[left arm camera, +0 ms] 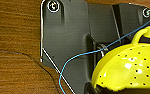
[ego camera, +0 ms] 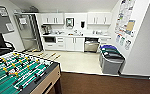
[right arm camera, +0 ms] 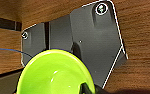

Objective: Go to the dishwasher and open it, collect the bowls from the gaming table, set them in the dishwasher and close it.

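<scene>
The dishwasher (ego camera: 91, 46) is built in under the far counter, with a brushed steel front and a dark band along its top. Over the brown wood floor, a yellow perforated bowl (left arm camera: 131, 71) with a loop handle hangs close to my left wrist, and my left gripper (left arm camera: 91, 87) is shut on its rim. A glossy yellow-green bowl (right arm camera: 53, 76) sits just as close to my right wrist, with my right gripper (right arm camera: 88, 88) shut on its edge. The gaming table is in view.
A green-field foosball table (ego camera: 18, 75) with rods stands at the near left. Two grey bins (ego camera: 111, 60) stand against the right wall beside the tiled kitchen floor (ego camera: 73, 61). White cabinets (ego camera: 74, 43) and a counter line the back wall, and a steel fridge (ego camera: 28, 31) is at the left.
</scene>
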Controlling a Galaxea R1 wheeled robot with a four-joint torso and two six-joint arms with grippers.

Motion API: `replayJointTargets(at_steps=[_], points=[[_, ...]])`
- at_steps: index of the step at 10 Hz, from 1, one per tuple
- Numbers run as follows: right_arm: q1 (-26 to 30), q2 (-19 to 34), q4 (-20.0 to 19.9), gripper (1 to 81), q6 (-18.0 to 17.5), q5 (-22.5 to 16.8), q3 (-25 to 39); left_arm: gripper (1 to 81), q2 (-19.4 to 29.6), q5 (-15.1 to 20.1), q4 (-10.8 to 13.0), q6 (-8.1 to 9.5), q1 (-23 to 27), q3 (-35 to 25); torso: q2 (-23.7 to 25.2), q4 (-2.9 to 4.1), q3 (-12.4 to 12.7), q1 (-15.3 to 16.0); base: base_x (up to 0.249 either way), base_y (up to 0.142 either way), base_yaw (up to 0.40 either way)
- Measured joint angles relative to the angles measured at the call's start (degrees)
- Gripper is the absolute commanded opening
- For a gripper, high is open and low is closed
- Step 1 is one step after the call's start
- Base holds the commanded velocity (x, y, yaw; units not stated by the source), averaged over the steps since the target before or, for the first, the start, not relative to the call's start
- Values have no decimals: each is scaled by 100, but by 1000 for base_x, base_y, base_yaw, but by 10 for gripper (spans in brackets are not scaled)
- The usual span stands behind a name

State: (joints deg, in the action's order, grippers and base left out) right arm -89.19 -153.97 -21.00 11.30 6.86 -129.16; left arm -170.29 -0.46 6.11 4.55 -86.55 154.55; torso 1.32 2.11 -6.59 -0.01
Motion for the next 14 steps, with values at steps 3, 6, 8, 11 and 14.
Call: replayJointTargets(at_steps=[3, 6, 8, 11, 14], points=[[29, 18, 0, 10, 0, 18, -4, 10, -5, -5, 0, 0, 17, -2, -2, 0, 0, 3, 142, 0, 0], [16, 0, 0, 10, 0, 2, -11, 10, 13, 6, 0, 0, 1, 0, 0, 0, 0, -2, 144, 0, 0], [16, 7, 0, 10, 0, 13, -13, 10, 13, -6, 0, 0, -2, 0, 2, 0, 0, -5, 166, 0, 0], [21, 0, 0, 10, 0, 13, -13, 10, 13, -2, 1, 0, 11, 0, 2, 0, 0, -7, 180, 0, 0], [32, -50, 1, 10, 2, 16, -85, 10, 13, -24, 1, 0, 15, 0, 0, 0, 0, -2, 188, 0, 0]])
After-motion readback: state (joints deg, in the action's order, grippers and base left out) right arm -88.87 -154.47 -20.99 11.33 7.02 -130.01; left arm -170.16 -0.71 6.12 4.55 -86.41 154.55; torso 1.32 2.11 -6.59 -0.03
